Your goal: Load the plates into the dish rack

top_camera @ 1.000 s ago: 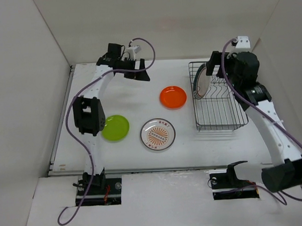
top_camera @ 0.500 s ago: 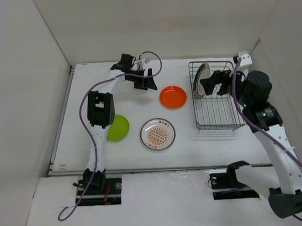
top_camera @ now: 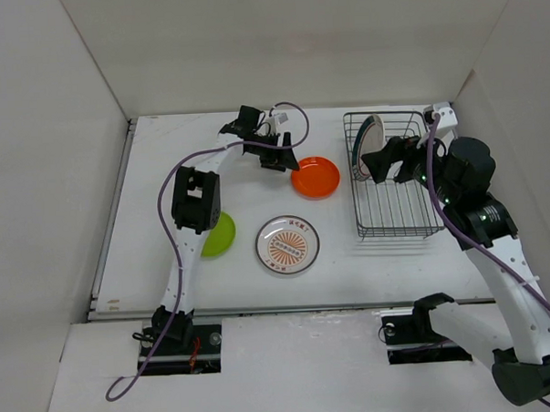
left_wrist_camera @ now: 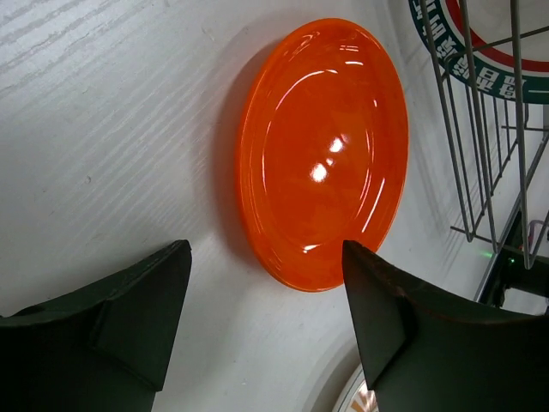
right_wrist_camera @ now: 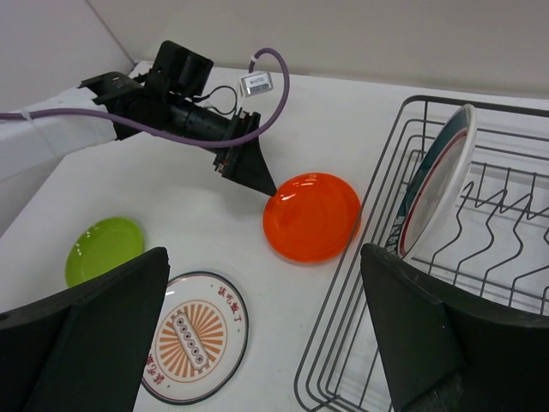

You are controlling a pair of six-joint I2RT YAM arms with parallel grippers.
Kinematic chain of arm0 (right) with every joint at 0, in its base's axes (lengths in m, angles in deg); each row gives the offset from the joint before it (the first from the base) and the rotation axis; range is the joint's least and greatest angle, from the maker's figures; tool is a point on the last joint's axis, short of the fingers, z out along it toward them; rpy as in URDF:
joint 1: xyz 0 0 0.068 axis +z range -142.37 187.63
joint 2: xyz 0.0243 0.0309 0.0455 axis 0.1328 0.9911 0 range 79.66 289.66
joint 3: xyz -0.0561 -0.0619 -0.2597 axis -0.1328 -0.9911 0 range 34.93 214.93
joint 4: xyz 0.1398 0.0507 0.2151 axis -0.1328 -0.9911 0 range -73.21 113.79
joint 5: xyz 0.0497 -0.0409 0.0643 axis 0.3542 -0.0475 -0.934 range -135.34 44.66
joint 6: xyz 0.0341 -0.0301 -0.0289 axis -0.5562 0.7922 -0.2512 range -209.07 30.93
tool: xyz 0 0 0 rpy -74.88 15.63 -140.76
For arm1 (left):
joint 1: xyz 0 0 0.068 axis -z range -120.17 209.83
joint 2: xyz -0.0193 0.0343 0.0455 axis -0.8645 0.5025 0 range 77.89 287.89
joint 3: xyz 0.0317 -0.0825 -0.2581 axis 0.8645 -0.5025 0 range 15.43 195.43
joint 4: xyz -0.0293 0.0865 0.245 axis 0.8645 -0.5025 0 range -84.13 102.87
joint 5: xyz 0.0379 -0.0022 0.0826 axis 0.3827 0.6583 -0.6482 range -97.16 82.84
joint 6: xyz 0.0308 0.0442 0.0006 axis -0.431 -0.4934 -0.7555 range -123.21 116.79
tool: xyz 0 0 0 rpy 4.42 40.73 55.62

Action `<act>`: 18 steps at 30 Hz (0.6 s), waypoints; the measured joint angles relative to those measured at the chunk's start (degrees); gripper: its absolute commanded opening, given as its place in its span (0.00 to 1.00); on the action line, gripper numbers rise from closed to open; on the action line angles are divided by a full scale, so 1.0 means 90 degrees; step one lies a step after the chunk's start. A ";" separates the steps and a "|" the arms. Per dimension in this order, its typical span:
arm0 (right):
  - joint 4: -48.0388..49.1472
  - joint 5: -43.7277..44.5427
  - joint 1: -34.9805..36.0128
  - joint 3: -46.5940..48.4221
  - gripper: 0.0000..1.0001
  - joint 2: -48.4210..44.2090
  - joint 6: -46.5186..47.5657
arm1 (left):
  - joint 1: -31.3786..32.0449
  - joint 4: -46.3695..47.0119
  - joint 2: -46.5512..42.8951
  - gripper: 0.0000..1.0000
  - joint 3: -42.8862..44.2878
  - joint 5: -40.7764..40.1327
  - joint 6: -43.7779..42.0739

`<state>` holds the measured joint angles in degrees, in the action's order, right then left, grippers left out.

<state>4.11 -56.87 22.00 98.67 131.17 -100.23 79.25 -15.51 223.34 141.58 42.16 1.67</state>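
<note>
The orange plate lies flat on the table just left of the black wire dish rack. My left gripper is open and empty, low over the table at the plate's left edge; in the left wrist view the orange plate lies just ahead of the spread fingers. The teal-rimmed plate stands on edge in the rack's far left slot. My right gripper is open and empty above the rack. The sunburst plate and the lime green plate, partly behind the left arm, lie nearer.
The right wrist view shows the orange plate, the sunburst plate, the green plate, the racked plate and rack wires. White walls enclose the table on the left, back and right. The left arm's purple cable loops over the table's back.
My left gripper has swung right to the orange plate's edge. My right gripper has shifted near the teal-rimmed plate, which stays standing in the rack.
</note>
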 measured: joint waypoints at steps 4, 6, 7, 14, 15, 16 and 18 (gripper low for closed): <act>-0.0124 0.0005 0.0024 -0.0022 0.96 -0.0117 -0.0073 | 0.0070 0.0046 0.0036 0.60 0.0002 -0.0109 0.0051; -0.0158 0.0007 0.0051 -0.0068 0.96 -0.0192 -0.0078 | 0.0090 0.0083 0.0073 0.55 0.0019 -0.0153 0.0080; -0.0182 0.0007 0.0066 -0.0080 0.96 -0.0228 -0.0080 | 0.0112 0.0102 0.0090 0.54 0.0039 -0.0160 0.0087; -0.0418 0.0010 0.0078 -0.0090 0.96 -0.0318 -0.0126 | 0.0170 0.0192 0.0143 0.49 0.0080 -0.0270 0.0180; -0.0459 0.0010 0.0078 -0.0090 0.96 -0.0316 -0.0129 | 0.0170 0.0209 0.0148 0.49 0.0085 -0.0282 0.0192; -0.0486 0.0007 0.0078 -0.0090 0.96 -0.0316 -0.0131 | 0.0170 0.0231 0.0163 0.49 0.0087 -0.0284 0.0214; -0.0500 0.0010 0.0078 -0.0090 0.96 -0.0316 -0.0141 | 0.0177 0.0233 0.0194 0.36 0.0134 -0.0287 0.0255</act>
<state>-0.39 -56.78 22.70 97.87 128.32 -101.49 80.85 -13.41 225.09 142.78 39.58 3.97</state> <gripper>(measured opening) 0.968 0.475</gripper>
